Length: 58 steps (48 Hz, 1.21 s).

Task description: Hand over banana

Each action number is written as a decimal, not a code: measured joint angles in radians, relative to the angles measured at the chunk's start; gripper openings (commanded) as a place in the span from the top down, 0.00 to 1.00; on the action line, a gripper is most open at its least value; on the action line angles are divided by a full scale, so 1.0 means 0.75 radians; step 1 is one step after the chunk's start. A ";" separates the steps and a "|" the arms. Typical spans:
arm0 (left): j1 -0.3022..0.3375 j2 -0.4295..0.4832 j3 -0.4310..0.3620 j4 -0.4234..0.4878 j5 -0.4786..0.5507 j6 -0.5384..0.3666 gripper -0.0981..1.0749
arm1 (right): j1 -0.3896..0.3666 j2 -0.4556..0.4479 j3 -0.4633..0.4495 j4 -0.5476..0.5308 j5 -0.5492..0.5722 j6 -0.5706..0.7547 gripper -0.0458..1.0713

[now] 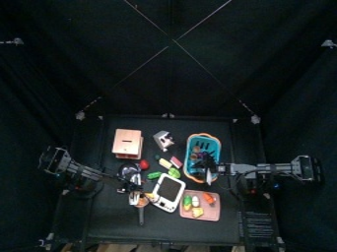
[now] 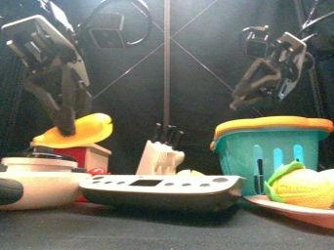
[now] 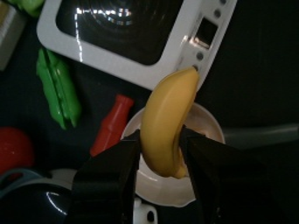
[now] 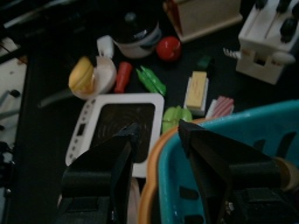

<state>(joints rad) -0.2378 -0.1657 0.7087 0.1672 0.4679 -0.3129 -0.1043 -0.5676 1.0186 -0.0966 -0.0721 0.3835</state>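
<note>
Left claw (image 3: 163, 171) was clamped on the banana (image 3: 170, 118), one jaw on each side of its lower end, the fruit standing up out of the claw. Directly beneath the claw lay a small white frying pan; whether the banana had cleared it or touched it could not be told from the wrist view. In the front view the banana (image 2: 78, 129) sat low between the jaws, above the clutter on the worktop (image 2: 156, 234).

Judged progress: grasp done; lift done; transfer to the other arm not yet made.

Right claw (image 4: 163, 144) hung with jaws apart and empty, over the near rim of the teal basket (image 4: 251, 144). The banana (image 4: 82, 75) lay well apart from this claw, beyond the white toy cooktop.

Containers: basket contents not readable from the front view; the top view showed dark items inside, unidentified. Pink plate (image 2: 303, 208), below the right claw, held a yellow-green vegetable. Knife block (image 4: 271, 37) held black-handled knives.
</note>
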 measured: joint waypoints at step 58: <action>0.335 0.299 -0.288 0.094 -0.867 0.010 0.38 | 0.143 0.153 -0.139 0.112 -0.012 0.002 0.07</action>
<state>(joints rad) 0.0138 0.0583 0.4924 0.2378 -0.1825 -0.3053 0.0031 -0.4525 0.9143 -0.0123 -0.0813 0.3850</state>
